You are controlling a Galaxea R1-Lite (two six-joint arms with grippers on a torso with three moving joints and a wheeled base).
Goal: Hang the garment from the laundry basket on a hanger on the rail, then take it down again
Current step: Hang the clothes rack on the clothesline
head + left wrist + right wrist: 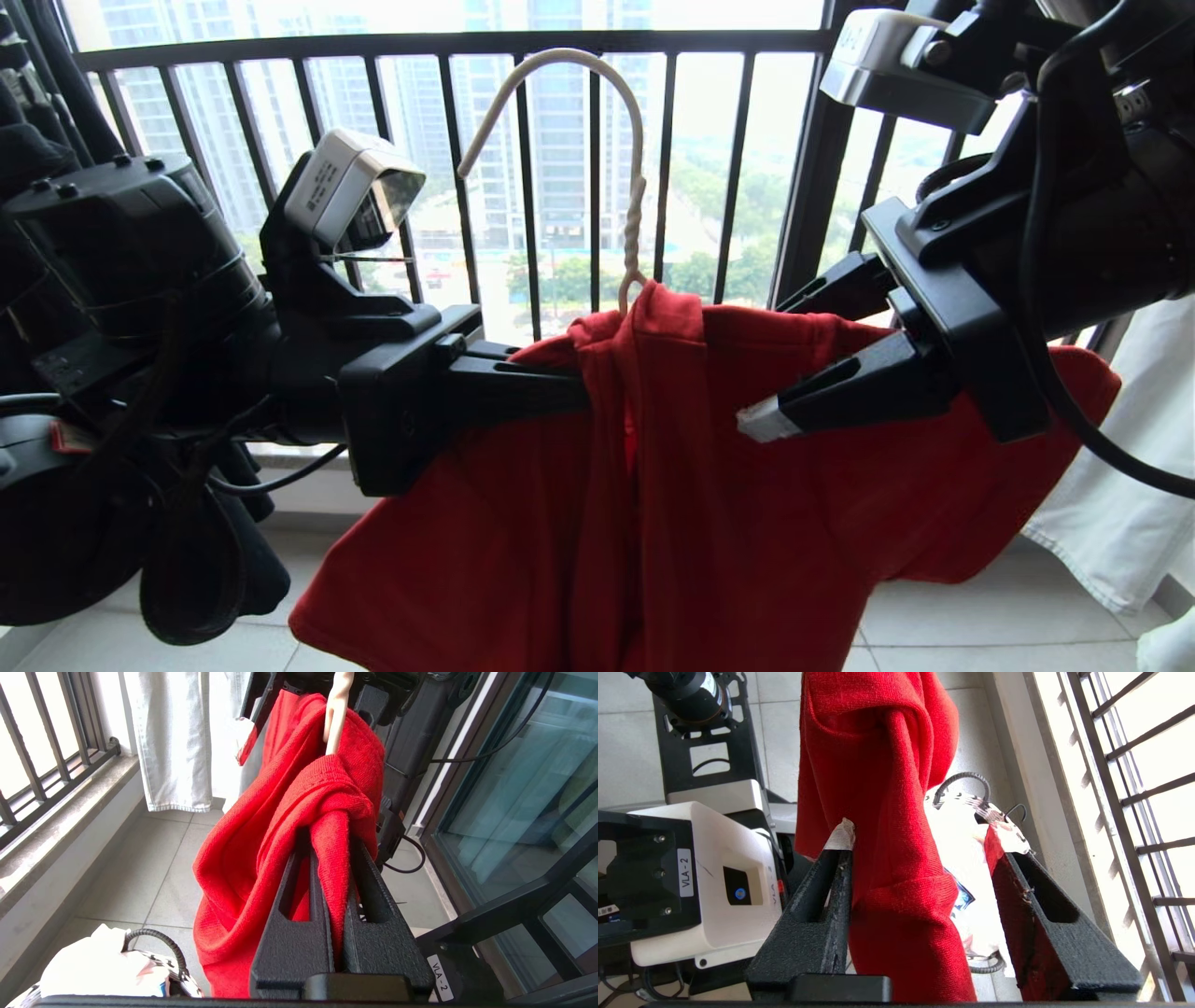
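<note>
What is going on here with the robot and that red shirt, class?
The robot holds a red T-shirt draped on a pale wire hanger in front of a barred window railing. The left gripper is shut on the shirt's shoulder by the hanger's neck. The right gripper straddles the other shoulder, fingers apart. The hanger's hook is on nothing. The laundry basket sits on the floor below.

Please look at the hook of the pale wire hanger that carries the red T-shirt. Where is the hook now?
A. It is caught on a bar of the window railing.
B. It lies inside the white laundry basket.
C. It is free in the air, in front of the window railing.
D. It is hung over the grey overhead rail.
C: in the head view the hanger curves up with its hook open in the air, above the red T-shirt, touching nothing.
</note>
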